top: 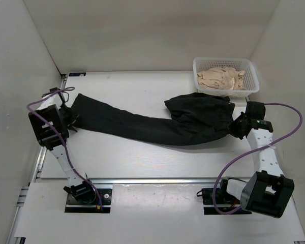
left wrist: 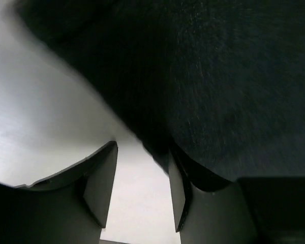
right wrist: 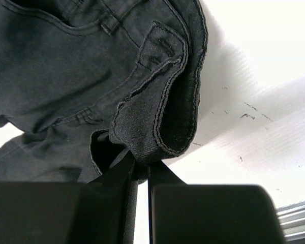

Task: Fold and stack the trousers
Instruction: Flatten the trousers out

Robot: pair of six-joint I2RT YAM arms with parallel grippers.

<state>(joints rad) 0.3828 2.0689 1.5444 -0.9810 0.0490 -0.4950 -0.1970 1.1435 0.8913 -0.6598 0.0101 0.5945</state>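
The black trousers [top: 157, 127] lie stretched across the table, leg ends at the left and the bunched waist at the right. My left gripper [top: 71, 121] is at the leg ends. In the left wrist view it [left wrist: 142, 150] is open, with bare table between its fingers and the black cloth [left wrist: 218, 76] lying over the right finger's tip. My right gripper [top: 235, 127] is at the waist end. In the right wrist view it [right wrist: 141, 165] is shut on a folded piece of the trousers' waistband [right wrist: 157, 127].
A white basket [top: 254, 76] holding a beige cloth pile [top: 223, 79] stands at the back right, just behind the waist. White walls close in the left, back and right. A metal rail [top: 157, 180] runs along the near edge by the arm bases.
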